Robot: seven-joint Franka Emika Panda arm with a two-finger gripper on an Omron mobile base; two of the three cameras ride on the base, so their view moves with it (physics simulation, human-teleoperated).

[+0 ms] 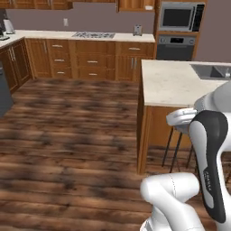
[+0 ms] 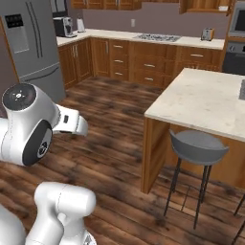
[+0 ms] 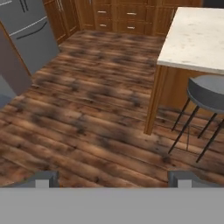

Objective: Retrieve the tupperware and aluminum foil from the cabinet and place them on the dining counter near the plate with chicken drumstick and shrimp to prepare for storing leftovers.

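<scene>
I am facing a dark wood-plank floor (image 3: pixel 87 113) that is running across the room toward a far run of wooden base cabinets (image 1: pixel 90 58). A pale stone island counter (image 2: pixel 206 103) is standing at my 2 o'clock in the hand view, with a grey bar stool (image 2: pixel 198 146) tucked against its near side. A steel refrigerator (image 2: pixel 31 40) is standing at 10 o'clock, a cooktop (image 1: pixel 94 34) and a toaster (image 1: pixel 137 30) are sitting on the far counter, and a microwave (image 1: pixel 177 17) is hanging above a wall oven (image 1: pixel 176 47) at 1 o'clock in the left base view. My pincer (image 3: pixel 113 179) is pointing down at bare floor — fingers (image 3: pixel 43 179) spread wide apart, holding nothing. I cannot tell where the tupperware, the foil or the plate are lying — though an upper cabinet near the microwave is standing open.
</scene>
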